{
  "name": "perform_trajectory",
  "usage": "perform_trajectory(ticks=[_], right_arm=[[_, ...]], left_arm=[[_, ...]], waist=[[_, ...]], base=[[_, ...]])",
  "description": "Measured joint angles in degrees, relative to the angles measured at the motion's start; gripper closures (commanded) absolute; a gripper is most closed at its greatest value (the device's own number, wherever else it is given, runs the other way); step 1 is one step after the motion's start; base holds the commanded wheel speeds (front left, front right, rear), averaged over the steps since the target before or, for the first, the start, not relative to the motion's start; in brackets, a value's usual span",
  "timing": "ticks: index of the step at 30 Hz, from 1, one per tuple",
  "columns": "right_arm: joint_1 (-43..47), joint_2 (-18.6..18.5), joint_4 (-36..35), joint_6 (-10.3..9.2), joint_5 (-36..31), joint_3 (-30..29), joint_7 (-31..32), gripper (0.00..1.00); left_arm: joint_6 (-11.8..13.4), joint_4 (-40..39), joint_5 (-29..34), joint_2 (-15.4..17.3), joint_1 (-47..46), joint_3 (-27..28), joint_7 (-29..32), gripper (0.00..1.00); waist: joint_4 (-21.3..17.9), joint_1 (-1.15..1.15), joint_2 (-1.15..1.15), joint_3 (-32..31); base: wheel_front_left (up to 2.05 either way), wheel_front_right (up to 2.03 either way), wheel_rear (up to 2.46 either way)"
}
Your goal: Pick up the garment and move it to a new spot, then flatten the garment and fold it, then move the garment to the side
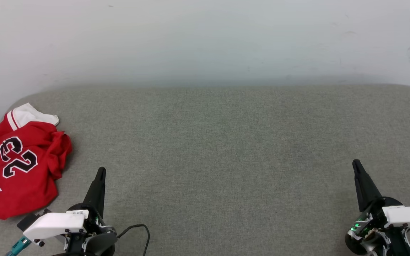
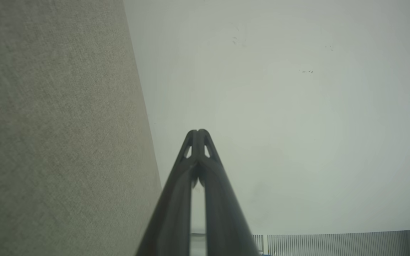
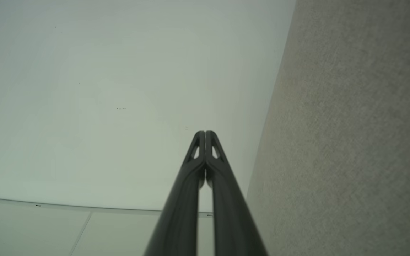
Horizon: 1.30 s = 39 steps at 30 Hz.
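The garment (image 1: 20, 161), a red jersey with a white sleeve, black white-outlined letters and the number 23, lies crumpled at the far left of the grey fabric surface (image 1: 219, 149). My left gripper (image 1: 101, 170) stands just right of it, apart from the cloth, fingers shut and pointing away from me. In the left wrist view the left gripper (image 2: 198, 132) has its tips pressed together with nothing between them. My right gripper (image 1: 356, 163) is at the lower right, far from the garment, shut and empty. The right wrist view shows the right gripper (image 3: 205, 133) with its tips touching.
A pale wall (image 1: 205, 39) rises directly behind the grey surface. A black cable (image 1: 139, 231) loops by the left wrist. The surface's rounded corners show at the back left and back right.
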Motion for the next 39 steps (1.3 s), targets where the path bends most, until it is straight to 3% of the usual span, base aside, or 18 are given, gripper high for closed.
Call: perform_trajectory(ticks=[1, 7, 21, 34, 39], right_arm=[[0.0, 0.0, 0.0, 0.0, 0.0, 0.0, 0.0, 0.0], [2.64, 0.14, 2.05, -0.01, 0.01, 0.03, -0.12, 0.0], [4.1, -0.56, -2.83, -0.01, -3.45, 0.91, -3.49, 0.0], [4.97, -2.05, -5.8, -0.01, -17.01, 1.78, -7.06, 0.0], [5.39, -2.04, -7.75, -0.01, -24.94, 2.01, -8.31, 0.0]], left_arm=[[0.0, 0.0, 0.0, 0.0, 0.0, 0.01, 0.0, 0.0], [0.08, 2.27, -0.01, -0.35, 2.49, -0.69, -0.29, 0.0], [0.08, -1.6, 2.18, -0.35, 2.42, -4.28, -4.26, 0.0], [0.09, -3.93, 16.58, -0.33, 2.42, -3.94, -7.13, 0.0], [1.65, -5.66, 24.82, -0.32, 2.42, -4.58, -8.36, 0.0]], waist=[[0.0, 0.0, 0.0, 0.0], [-0.01, 0.0, 0.0, 0.0], [-0.42, 0.0, 0.0, -0.03], [-0.65, 0.0, 0.0, -0.07], [-0.78, 0.0, 0.0, -0.02]], base=[[0.0, 0.0, 0.0], [0.0, 0.0, 0.0], [0.0, 0.0, 0.0], [0.0, 0.0, 0.0], [0.0, 0.0, 0.0]])
